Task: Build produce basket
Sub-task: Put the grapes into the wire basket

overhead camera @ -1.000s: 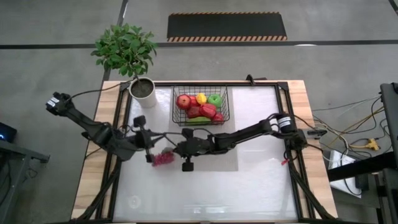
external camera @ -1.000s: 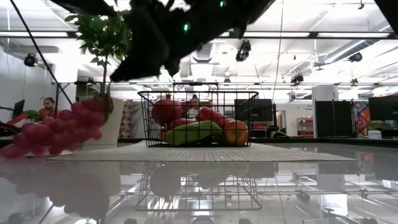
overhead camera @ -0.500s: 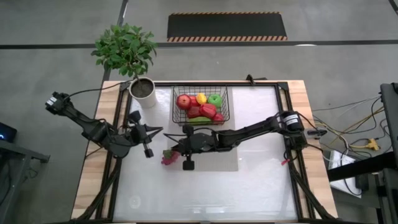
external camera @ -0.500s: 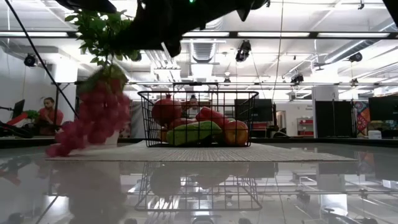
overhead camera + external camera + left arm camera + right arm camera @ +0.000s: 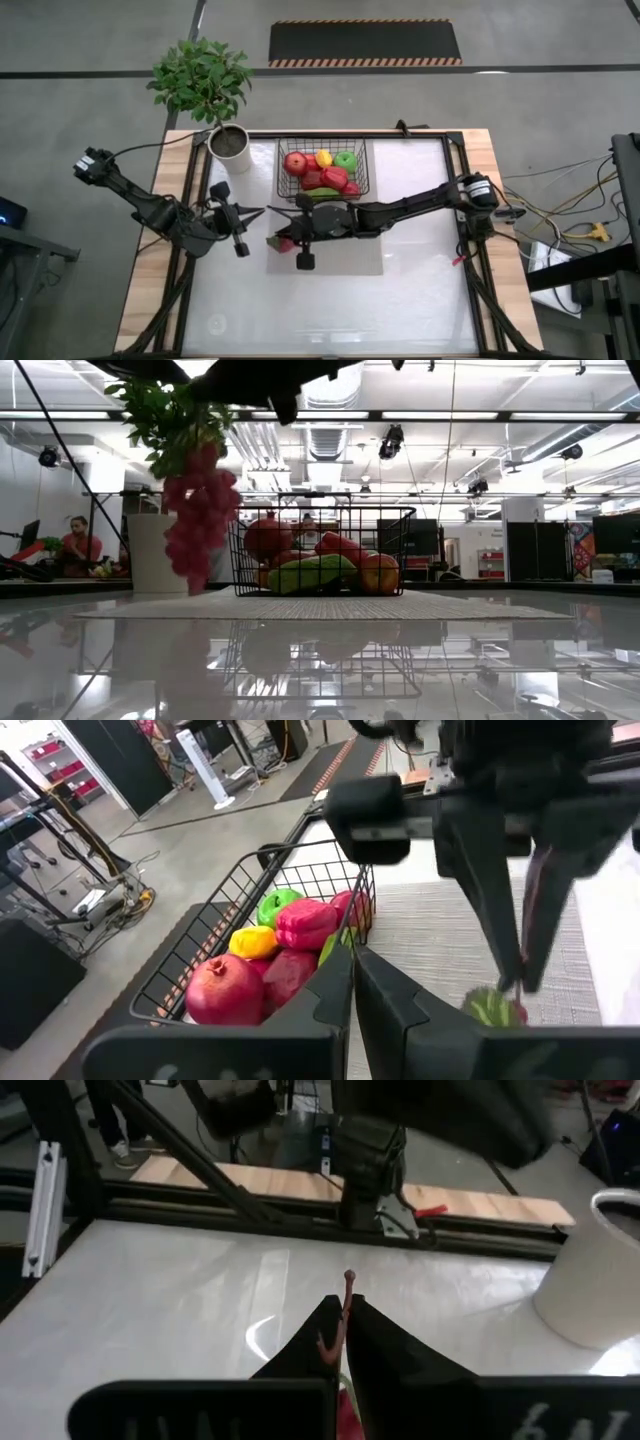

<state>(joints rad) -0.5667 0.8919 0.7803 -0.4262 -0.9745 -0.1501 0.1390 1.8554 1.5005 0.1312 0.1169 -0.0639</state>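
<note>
Red grapes [image 5: 200, 515] are hanging by their stem from the right gripper [image 5: 283, 240], whose fingers are pinched together on that stem [image 5: 345, 1305]; in the low view the bunch is dangling clear of the mat [image 5: 420, 607], just outside the basket's [image 5: 363, 165] near-left corner

The basket is already holding a red apple [image 5: 295, 163], a yellow pepper [image 5: 323, 158], a green apple [image 5: 345, 160], red peppers [image 5: 333, 178] and a cucumber [image 5: 320, 193]

The left gripper [image 5: 240, 213] is waiting left of the basket, fingers closed on nothing

We are judging the step as the carry-over. To do it well: raise the bunch until its lowest grapes clear the wire rim, travel slowly so it is not swinging, centre it over the produce, lower, then release. The thin stem could slip if jerked
</note>
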